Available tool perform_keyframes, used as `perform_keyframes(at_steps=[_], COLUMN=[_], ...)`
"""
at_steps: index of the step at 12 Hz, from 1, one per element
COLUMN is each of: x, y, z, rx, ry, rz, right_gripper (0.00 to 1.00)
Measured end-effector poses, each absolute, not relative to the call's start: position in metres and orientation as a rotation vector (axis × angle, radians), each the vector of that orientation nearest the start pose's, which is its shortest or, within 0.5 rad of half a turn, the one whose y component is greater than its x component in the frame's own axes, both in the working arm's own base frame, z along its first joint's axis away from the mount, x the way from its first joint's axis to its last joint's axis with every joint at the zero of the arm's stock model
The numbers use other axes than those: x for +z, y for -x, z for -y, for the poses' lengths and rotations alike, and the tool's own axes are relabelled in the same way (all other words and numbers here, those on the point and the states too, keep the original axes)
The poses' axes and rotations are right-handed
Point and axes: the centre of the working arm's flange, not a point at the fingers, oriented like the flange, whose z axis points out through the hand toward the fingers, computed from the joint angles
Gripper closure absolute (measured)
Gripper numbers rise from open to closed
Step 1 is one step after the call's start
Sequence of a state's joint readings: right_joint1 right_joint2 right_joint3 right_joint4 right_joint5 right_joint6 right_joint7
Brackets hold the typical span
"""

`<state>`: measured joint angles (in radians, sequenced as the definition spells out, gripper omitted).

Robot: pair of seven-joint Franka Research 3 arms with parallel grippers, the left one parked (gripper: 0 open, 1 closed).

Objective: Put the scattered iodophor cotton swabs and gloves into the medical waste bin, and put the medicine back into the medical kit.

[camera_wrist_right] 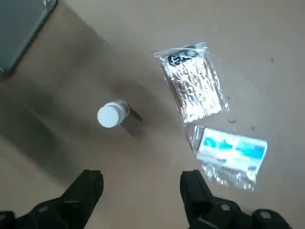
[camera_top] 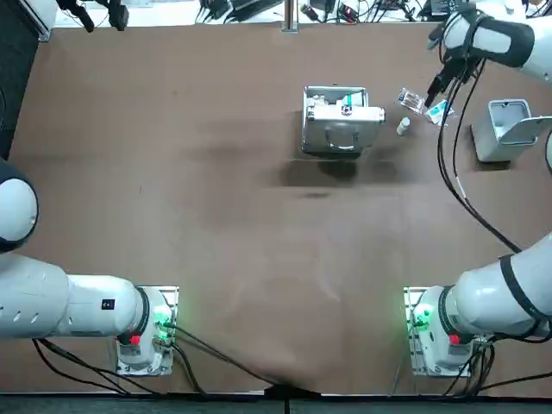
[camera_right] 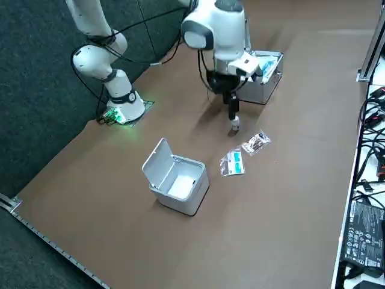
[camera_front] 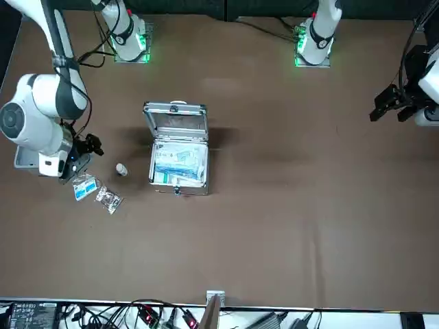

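- The right arm reaches across to the far right part of the tabletop, forearm angled down, wrist pointing at the surface.
- The right gripper (camera_wrist_right: 140, 188) hangs above the tabletop, over the small items, touching none. Its fingers (camera_wrist_right: 88, 187) are spread apart and hold nothing.
- The medical kit (camera_top: 338, 121), a metal case, stands near the middle of the far edge with its lid raised. White and blue packages lie inside.
- The medicine bottle (camera_wrist_right: 112, 115), white-capped, stands upright just right of the kit, apart from it.
- The cotton swab packet (camera_wrist_right: 193, 85), a clear pouch with dark contents, lies flat beyond the bottle.
- The blue-printed clear packet (camera_wrist_right: 231, 150) lies flat just beside the swab packet.
- The medical waste bin (camera_right: 178, 178), a grey box, stands near the right edge with its hinged lid open.
- Labels: the swab packet has dark print at one end; the other packet has a blue-and-white label. None of the print can be read.
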<state>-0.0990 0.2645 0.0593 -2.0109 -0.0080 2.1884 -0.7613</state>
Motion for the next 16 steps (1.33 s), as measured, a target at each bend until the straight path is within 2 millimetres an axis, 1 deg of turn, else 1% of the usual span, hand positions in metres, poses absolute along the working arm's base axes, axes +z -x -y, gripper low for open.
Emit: perform_keyframes(at_steps=[2, 4, 5, 9, 11, 13, 14, 16], x=[0.296, 0.281, 0.275, 0.252, 0.238, 0.226, 0.221, 0.214], y=[-0.586, -0.590, -0.591, -0.597, -0.597, -0.597, -0.597, -0.597], z=[0.032, 0.038, 0.040, 0.039, 0.042, 0.046, 0.047, 0.047], rx=[0.114, 0.127, 0.135, 0.134, 0.138, 0.134, 0.136, 0.135], ry=[2.856, 2.841, 2.835, 2.803, 2.785, 2.767, 2.760, 2.752], rz=[1.275, 1.427, 1.488, 1.679, 1.718, 1.737, 1.743, 1.768], right_gripper=[0.01, 0.03, 0.07, 0.12, 0.15, 0.16, 0.23, 0.28])
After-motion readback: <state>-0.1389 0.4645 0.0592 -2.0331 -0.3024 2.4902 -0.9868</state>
